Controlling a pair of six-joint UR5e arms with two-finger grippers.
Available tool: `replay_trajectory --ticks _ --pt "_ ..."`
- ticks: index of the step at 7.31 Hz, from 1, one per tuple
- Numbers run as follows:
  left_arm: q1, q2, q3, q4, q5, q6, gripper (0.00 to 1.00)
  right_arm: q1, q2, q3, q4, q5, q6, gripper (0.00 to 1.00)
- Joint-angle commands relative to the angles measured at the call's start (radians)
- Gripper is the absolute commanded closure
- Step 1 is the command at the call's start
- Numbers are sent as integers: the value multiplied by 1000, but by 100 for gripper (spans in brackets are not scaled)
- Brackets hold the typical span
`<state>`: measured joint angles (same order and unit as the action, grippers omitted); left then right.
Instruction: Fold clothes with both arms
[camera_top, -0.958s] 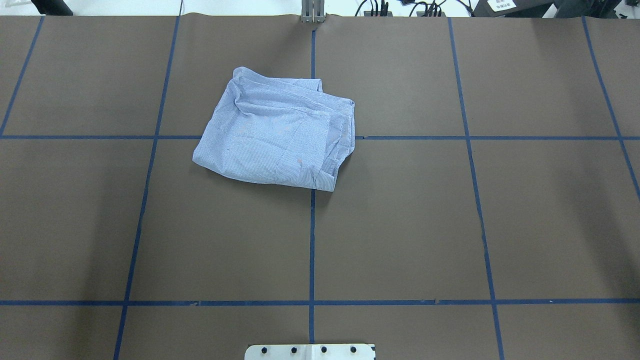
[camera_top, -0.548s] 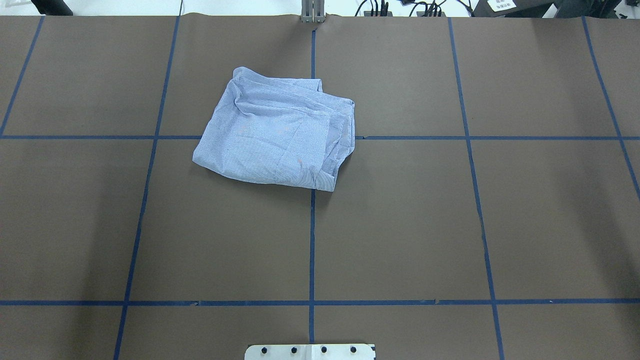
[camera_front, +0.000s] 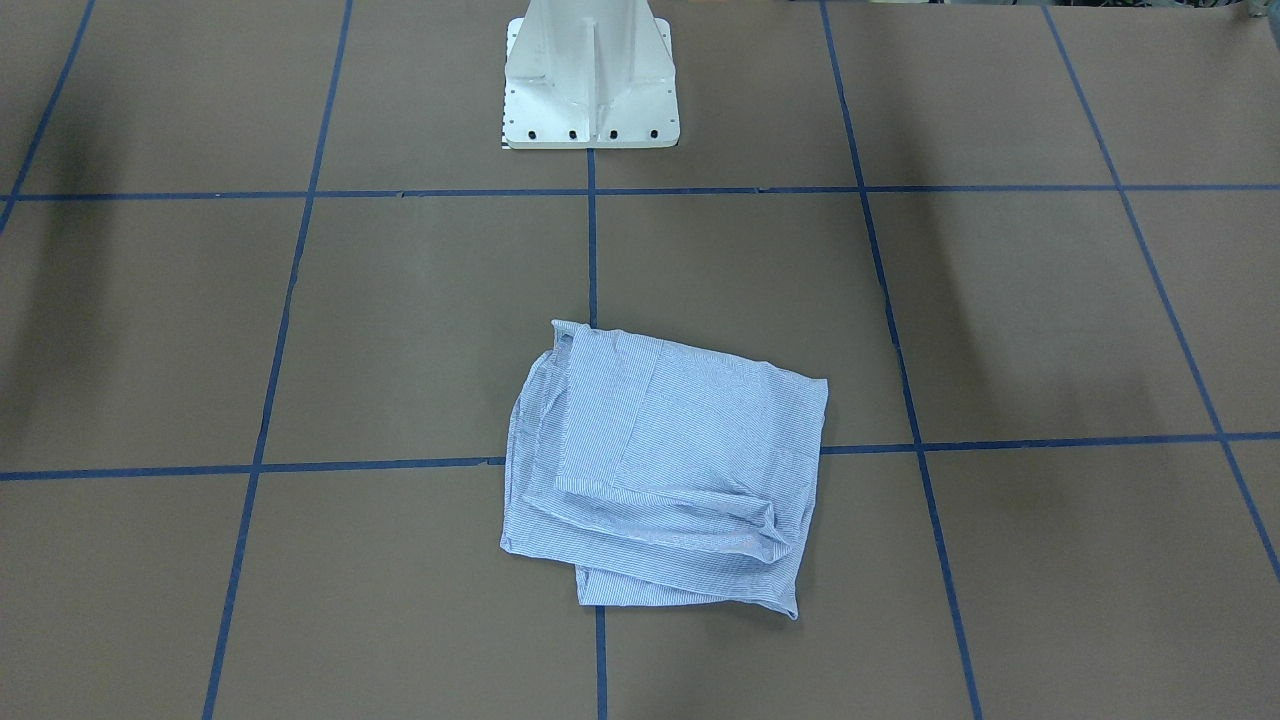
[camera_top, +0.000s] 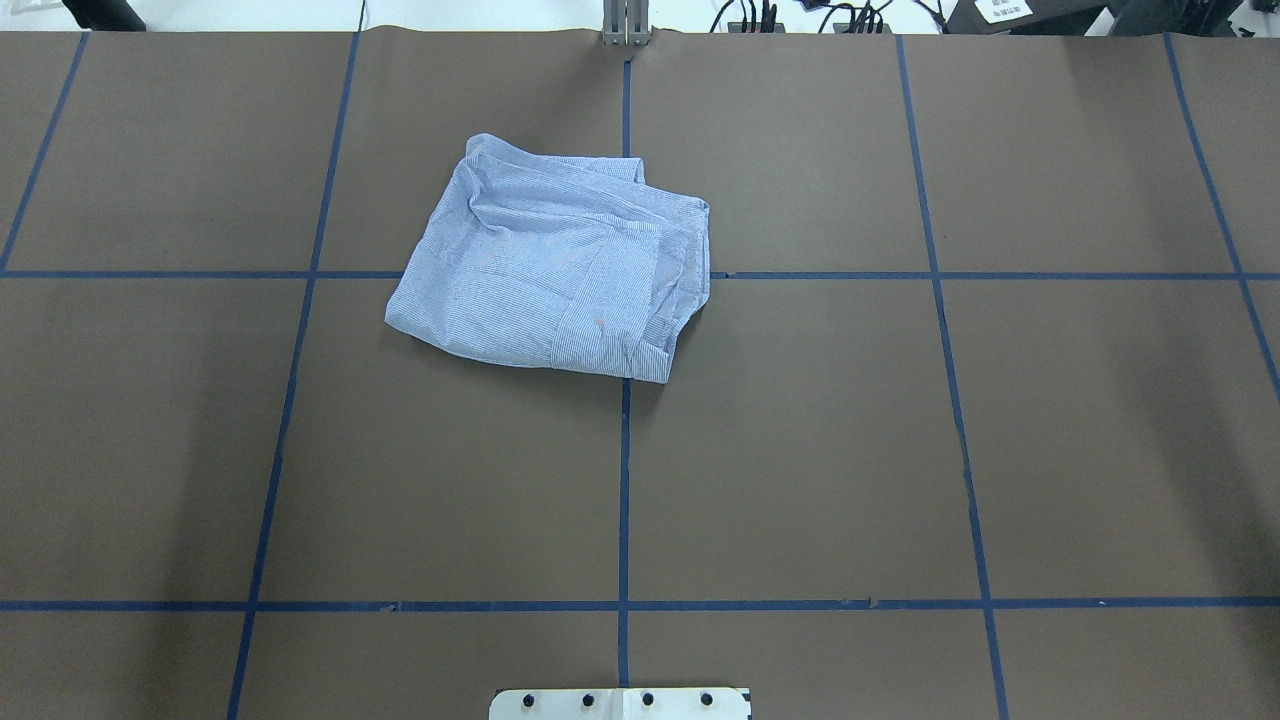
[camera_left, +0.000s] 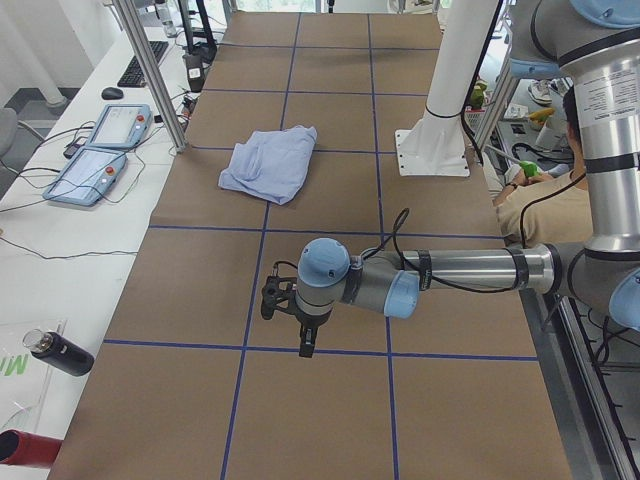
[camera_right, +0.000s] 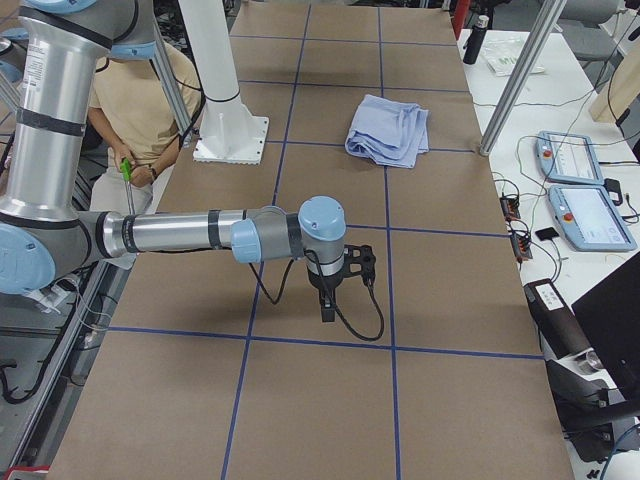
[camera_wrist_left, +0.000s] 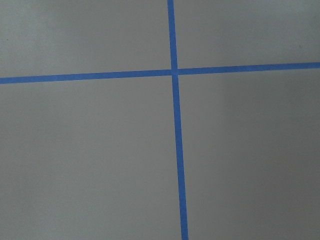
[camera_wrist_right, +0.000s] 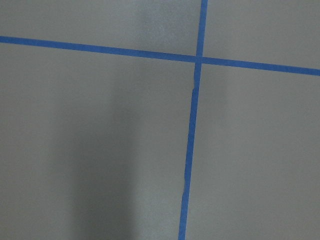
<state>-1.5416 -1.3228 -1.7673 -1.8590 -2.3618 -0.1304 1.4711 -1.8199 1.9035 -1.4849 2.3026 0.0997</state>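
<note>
The clothes (camera_top: 550, 270) are one light blue striped shirt, folded into a rough, rumpled square. It lies on the brown table, far of centre and slightly toward my left, and also shows in the front (camera_front: 665, 465), left (camera_left: 268, 165) and right (camera_right: 390, 130) views. My left gripper (camera_left: 300, 335) hangs well above bare table at the left end, well away from the shirt. My right gripper (camera_right: 327, 305) hangs the same way at the right end. Only the side views show them, so I cannot tell whether either is open or shut. Both wrist views show only blue tape lines.
The white pedestal base (camera_front: 590, 100) stands at the near table edge. A seated person (camera_right: 150, 110) is behind it. Two teach pendants (camera_left: 100, 150) and a dark bottle (camera_left: 60, 352) lie on the side bench. A metal post (camera_top: 625, 25) stands at the far edge.
</note>
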Motion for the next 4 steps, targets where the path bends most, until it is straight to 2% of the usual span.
replay_trajectory --ticks 1,4 --pt "0 -1 -6 0 -1 2 0 0 -2 -1 0 38 -2 0" --pt "0 -12 -7 0 1 2 0 0 -12 -4 0 44 -5 0"
